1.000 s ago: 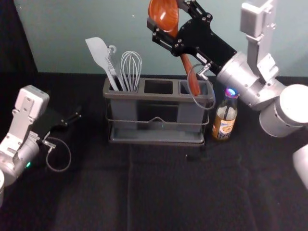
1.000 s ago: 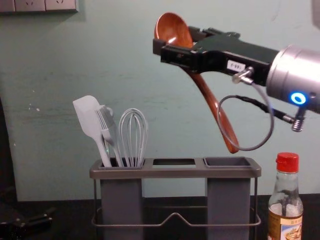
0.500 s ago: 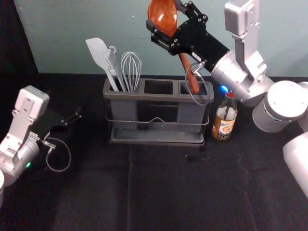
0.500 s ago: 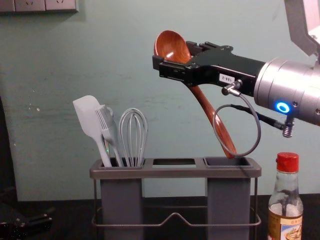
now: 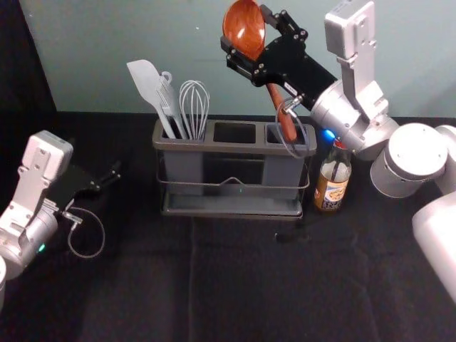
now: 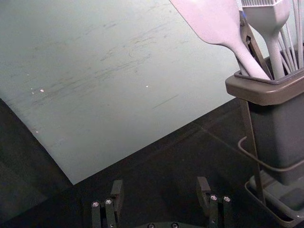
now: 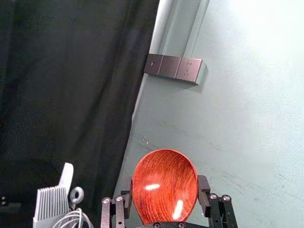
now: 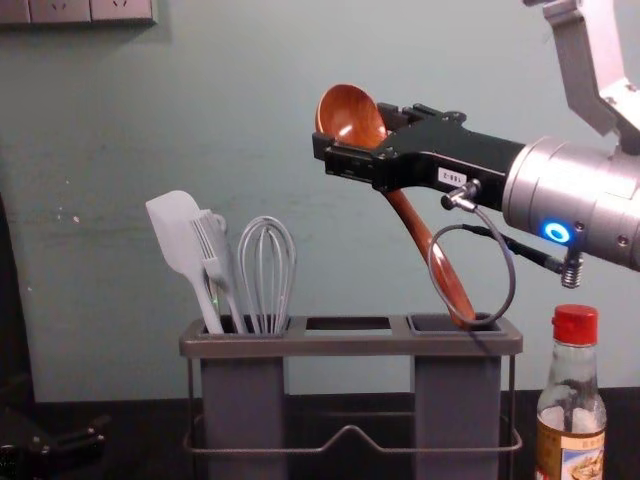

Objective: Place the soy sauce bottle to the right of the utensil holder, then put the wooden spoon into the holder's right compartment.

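Note:
My right gripper (image 5: 245, 28) is shut on the wooden spoon (image 5: 272, 96) at its bowl, above the utensil holder (image 5: 235, 147). In the chest view the spoon (image 8: 420, 232) slants, handle down, its end at the opening of the holder's right compartment (image 8: 458, 385); whether it is inside, I cannot tell. From the right wrist view, the gripper (image 7: 165, 184) has a finger on either side of the bowl (image 7: 164, 166). The soy sauce bottle (image 5: 333, 178) stands upright just right of the holder. My left gripper (image 5: 107, 179) is parked left of the holder; its wrist view shows the gripper (image 6: 159, 190) open.
A white spatula (image 8: 180, 240), a brush (image 8: 218, 260) and a whisk (image 8: 267, 270) stand in the holder's left compartment. Its middle compartment (image 5: 234, 132) lies between the outer two. Behind the table (image 5: 235, 285) rises a pale green wall (image 5: 142, 28).
The right gripper has come down with the spoon, lowering the handle's end to the right compartment's opening. The bottle, the holder and the left arm look unmoved.

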Controlling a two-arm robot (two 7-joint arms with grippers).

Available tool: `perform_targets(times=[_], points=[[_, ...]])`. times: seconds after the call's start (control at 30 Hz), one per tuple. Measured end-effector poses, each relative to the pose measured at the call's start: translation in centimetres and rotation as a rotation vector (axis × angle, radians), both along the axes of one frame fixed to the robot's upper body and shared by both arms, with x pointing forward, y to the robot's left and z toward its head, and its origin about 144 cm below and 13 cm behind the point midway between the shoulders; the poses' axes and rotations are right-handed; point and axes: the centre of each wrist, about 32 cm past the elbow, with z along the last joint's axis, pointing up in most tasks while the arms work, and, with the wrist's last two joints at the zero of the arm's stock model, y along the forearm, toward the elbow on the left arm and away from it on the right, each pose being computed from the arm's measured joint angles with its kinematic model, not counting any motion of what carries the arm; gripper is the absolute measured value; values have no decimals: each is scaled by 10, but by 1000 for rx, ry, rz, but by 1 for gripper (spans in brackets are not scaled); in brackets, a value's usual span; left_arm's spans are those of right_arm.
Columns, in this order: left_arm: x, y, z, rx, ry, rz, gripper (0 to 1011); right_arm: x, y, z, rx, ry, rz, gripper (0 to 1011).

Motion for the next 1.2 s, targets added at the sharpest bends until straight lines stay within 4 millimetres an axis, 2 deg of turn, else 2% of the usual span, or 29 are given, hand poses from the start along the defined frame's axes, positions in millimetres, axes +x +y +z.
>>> perform_targets(times=[0.3, 0.6, 0.83, 1.2], points=[[0, 0, 0, 0, 0, 0, 1005, 3, 0, -5, -12, 9, -5, 836], [0, 0, 0, 0, 0, 0, 1005, -4, -3, -12, -17, 21, 2, 836], [0, 0, 0, 0, 0, 0, 1005, -14, -11, -15, -20, 42, 2, 836], [0, 0, 0, 0, 0, 0, 1005, -38, -30, -5, -51, 95, 0, 836]])
